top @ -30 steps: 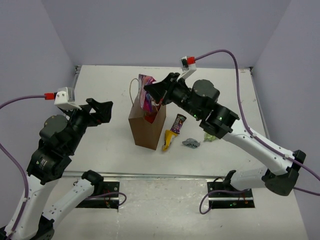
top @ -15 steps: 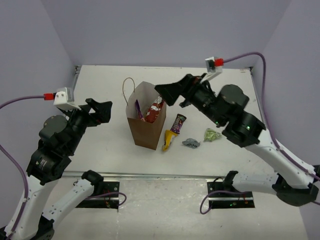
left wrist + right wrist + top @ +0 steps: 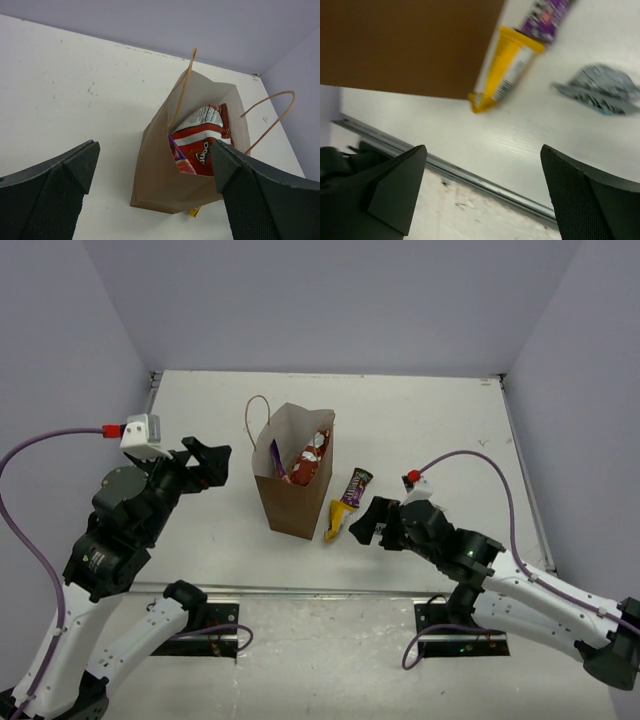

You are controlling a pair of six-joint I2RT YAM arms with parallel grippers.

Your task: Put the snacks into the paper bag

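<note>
My left tool [image 3: 207, 462] hangs wide and empty at centre left. My right tool [image 3: 372, 525] has let go over the paper bag [image 3: 290, 502] at centre and swung down to lower right, jaws wide, so one more snack is in. I count one bag, two packets showing inside it, the red chip bag [image 3: 312, 458] and a purple pouch [image 3: 175, 150], and four on the counter [image 3: 420, 430]: yellow packet [image 3: 340, 518], purple bar [image 3: 357, 485], grey wrapper [image 3: 602, 90], green packet.

Right gripper [image 3: 364, 522] is off the paper bag [image 3: 290, 498]. Its jaws go from clamped on the magenta pouch [image 3: 174, 150] to wide apart, and the pouch now sits down inside the bag. Right arm swings from upper centre to lower right of the frame, gripper low over the desk [image 3: 420, 420], just right of the yellow wrapper [image 3: 338, 520], covering the grey wrapper [image 3: 600, 90] in the top view. Bag mouth now stands open. Left arm nudges slightly right.
</note>
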